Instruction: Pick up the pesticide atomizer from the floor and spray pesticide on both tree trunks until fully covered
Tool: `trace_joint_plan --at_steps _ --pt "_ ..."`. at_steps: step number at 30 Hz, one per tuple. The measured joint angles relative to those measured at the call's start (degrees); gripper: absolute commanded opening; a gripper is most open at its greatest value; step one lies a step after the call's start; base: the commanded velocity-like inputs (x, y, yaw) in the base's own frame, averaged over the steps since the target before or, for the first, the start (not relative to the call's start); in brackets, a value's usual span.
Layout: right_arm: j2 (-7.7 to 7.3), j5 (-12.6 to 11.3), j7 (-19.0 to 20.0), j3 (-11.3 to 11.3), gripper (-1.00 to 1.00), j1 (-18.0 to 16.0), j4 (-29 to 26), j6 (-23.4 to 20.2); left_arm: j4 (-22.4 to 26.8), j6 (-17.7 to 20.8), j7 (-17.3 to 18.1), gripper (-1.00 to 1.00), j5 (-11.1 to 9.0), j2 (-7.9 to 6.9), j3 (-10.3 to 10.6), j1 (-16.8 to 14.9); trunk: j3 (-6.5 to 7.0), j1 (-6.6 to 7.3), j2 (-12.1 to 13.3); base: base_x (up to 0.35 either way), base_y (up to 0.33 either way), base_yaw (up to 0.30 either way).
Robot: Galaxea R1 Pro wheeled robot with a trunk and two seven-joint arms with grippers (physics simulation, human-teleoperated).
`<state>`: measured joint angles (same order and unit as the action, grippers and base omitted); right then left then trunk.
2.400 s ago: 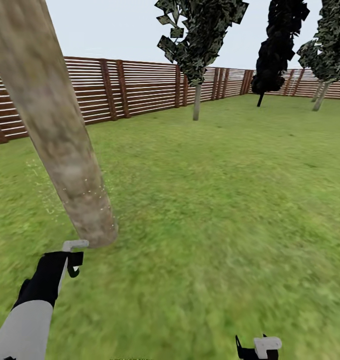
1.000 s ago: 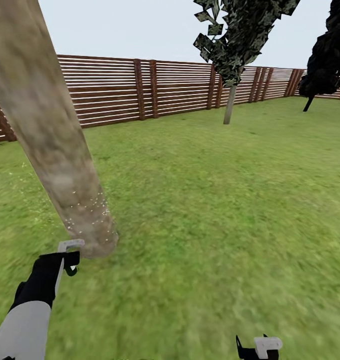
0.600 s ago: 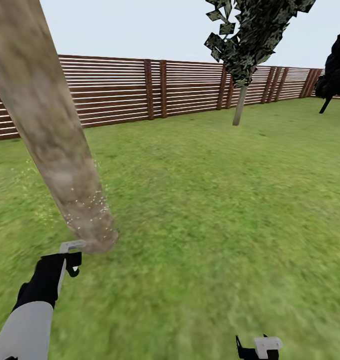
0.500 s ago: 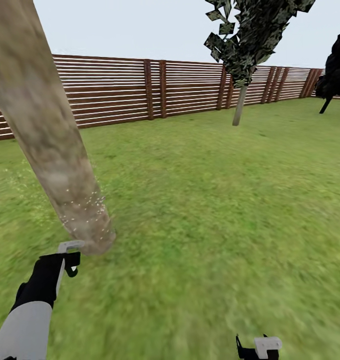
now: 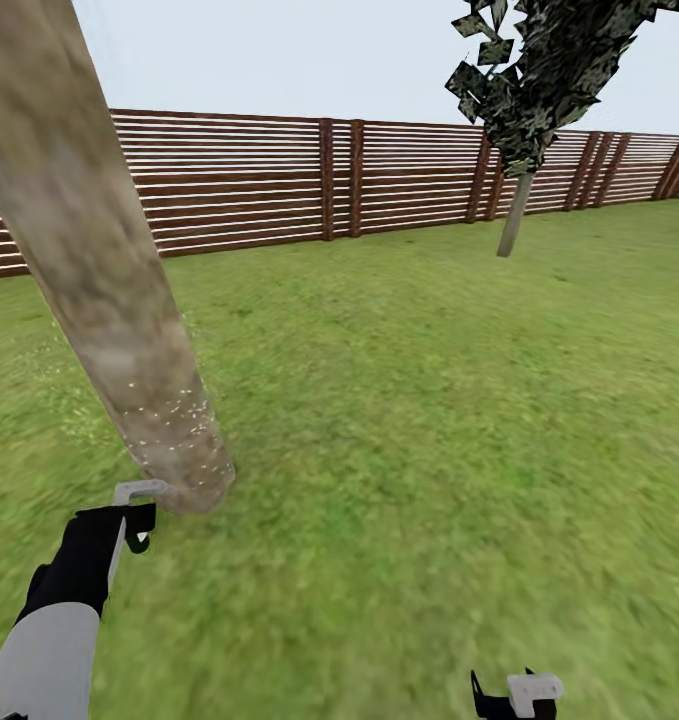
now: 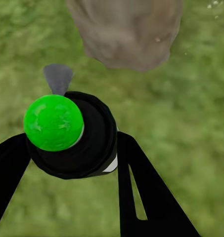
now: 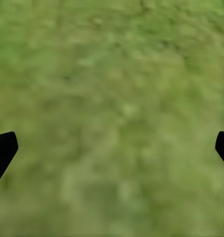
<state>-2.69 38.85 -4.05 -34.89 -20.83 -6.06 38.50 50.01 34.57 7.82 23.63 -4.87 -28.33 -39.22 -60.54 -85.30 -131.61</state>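
Pesticide atomizer point(image 6: 72, 133), a slim black bottle with a bright green spot on top, sits pinched between the black fingers of the left claw point(image 5: 131, 520), held low and just beside the foot of the near tree trunk point(image 5: 99, 270) at the left of the garden. The wrist camera looks past the bottle's green cap to the trunk's base point(image 6: 126, 32), which suggests the nozzle is kept aimed there so the spray lands on the bark rather than the grass. Fine white specks of pesticide point(image 5: 174, 415) speckle the lower part of the trunk and drift faintly over the lawn to its left; higher up the mottled bark looks bare, so coverage appears, by this judgement, only partly done. What remains inside the bottle cannot be told, as its body is opaque

Across the middle, the floor point(image 5: 409, 430) is open green grass running back to the brown slatted fence point(image 5: 249, 175). Further right stands a second, thinner-looking tree point(image 5: 519, 110) near the fence, well apart from the robot, its trunk showing no specks at this range

At the lower right the right claw point(image 5: 514, 695) hangs spread wide over bare grass, its two black fingertips far apart in its wrist view point(image 7: 3, 150), holding nothing, seemingly kept clear while the left arm does the spraying
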Motion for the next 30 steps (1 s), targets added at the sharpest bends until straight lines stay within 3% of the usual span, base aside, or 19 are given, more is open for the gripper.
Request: trace_joint_plan --at_steps 2,6,10,12,14,16,17,19,21,24,25,26,28,30 --pt "-0.02 0.0 0.0 0.0 1.0 0.0 0.0 0.0 0.0 0.0 0.1 -1.0 -0.5 -0.96 -1.3 0.0 0.0 0.0 0.0 0.239 -0.185 0.031" --pt "0.05 0.0 0.0 0.0 1.0 0.0 0.0 0.0 -0.1 0.0 0.1 -1.0 -0.8 1.08 -1.2 0.0 0.0 0.0 0.0 0.239 -0.183 0.237" --pt "0.07 0.0 0.0 0.0 1.0 0.0 0.1 0.0 0.0 -0.1 0.2 -1.0 -0.5 1.35 -1.2 0.0 0.0 0.0 0.0 0.216 -0.172 0.277" --pt "0.06 0.0 0.0 0.0 1.0 0.0 0.1 0.0 -0.2 -1.9 0.2 -1.0 -0.8 1.59 -1.3 0.0 0.0 0.0 0.0 0.202 -0.164 0.278" --pt "0.04 0.0 0.0 -0.1 1.0 0.0 0.0 0.0 -0.1 -6.1 0.0 -1.0 -0.6 2.41 -1.1 0.0 0.0 0.0 0.0 0.265 -0.126 0.278" --pt "-0.03 0.0 0.0 -0.1 1.0 0.0 0.0 0.0 0.3 -6.7 0.1 -1.0 0.0 1.18 -1.7 0.0 0.0 0.0 0.0 0.32 -0.019 0.278" --pt "-0.03 0.0 0.0 -0.1 1.0 0.0 0.0 0.0 0.1 -6.7 0.1 -1.0 0.2 -0.06 -1.5 0.0 0.0 0.0 0.0 0.235 -0.006 0.278" --pt "-0.03 0.0 -0.1 -0.1 1.0 0.0 0.0 0.0 0.0 -6.7 0.2 -1.0 -0.3 -0.19 -1.2 0.0 0.0 0.0 0.0 0.085 -0.002 0.278" --pt "-0.03 0.0 0.0 -0.1 1.0 0.0 0.0 0.0 0.0 -6.4 0.6 -1.0 -1.1 1.45 1.0 -0.5 0.0 0.0 0.0 0.01 0.0 0.197" --pt "-0.03 0.0 -0.1 -0.1 1.0 0.0 0.0 0.0 0.8 -3.4 0.9 -1.0 -0.8 2.45 2.8 -2.0 0.01 0.0 0.0 0.002 0.0 0.041" --pt "-0.08 0.0 -0.1 -0.1 1.0 0.0 0.0 0.0 1.0 -1.6 1.0 -1.0 -0.7 2.19 3.2 -3.5 0.01 0.0 0.0 0.0 0.0 0.002" --pt "-0.12 0.0 -0.1 -0.1 1.0 0.0 -0.1 0.0 1.2 -0.3 1.6 -1.0 -0.2 0.68 3.4 -5.1 0.01 0.0 0.0 0.0 0.0 0.0" --pt "-0.14 0.0 -0.1 -0.1 1.0 0.0 -0.1 0.0 1.0 -0.1 10.8 -1.0 0.0 -5.14 3.1 -5.5 0.0 0.0 0.0 0.0 0.0 0.0" --pt "-0.13 0.0 -0.1 -0.1 1.0 0.0 -0.1 0.0 1.4 0.0 12.7 -1.0 -0.4 -6.7 3.1 -5.3 0.0 0.0 0.0 0.0 0.0 0.0"
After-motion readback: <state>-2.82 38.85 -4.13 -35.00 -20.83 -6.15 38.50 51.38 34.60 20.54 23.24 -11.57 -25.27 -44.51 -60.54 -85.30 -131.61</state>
